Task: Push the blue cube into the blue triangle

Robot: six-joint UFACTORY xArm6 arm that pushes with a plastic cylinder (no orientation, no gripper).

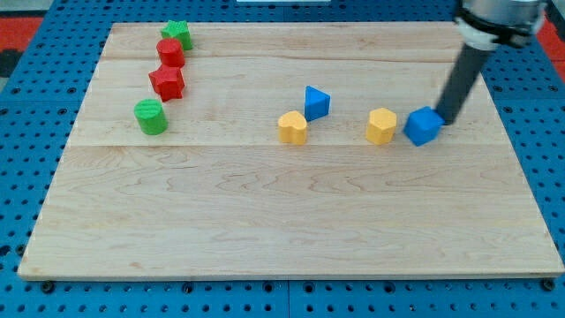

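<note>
The blue cube (423, 126) sits on the wooden board at the view's right. My tip (444, 120) is right against the cube's right side; the dark rod rises up and to the right from it. A yellow block (381, 126) sits touching or nearly touching the cube's left side. The blue triangle (316, 102) lies further left, near the board's middle, with another yellow block (293, 128) just below and left of it.
At the view's upper left stand a green star-shaped block (177, 35), a red block (170, 53), a red star-shaped block (166, 82) and a green cylinder (151, 117). The wooden board (282, 221) lies on a blue pegboard surface.
</note>
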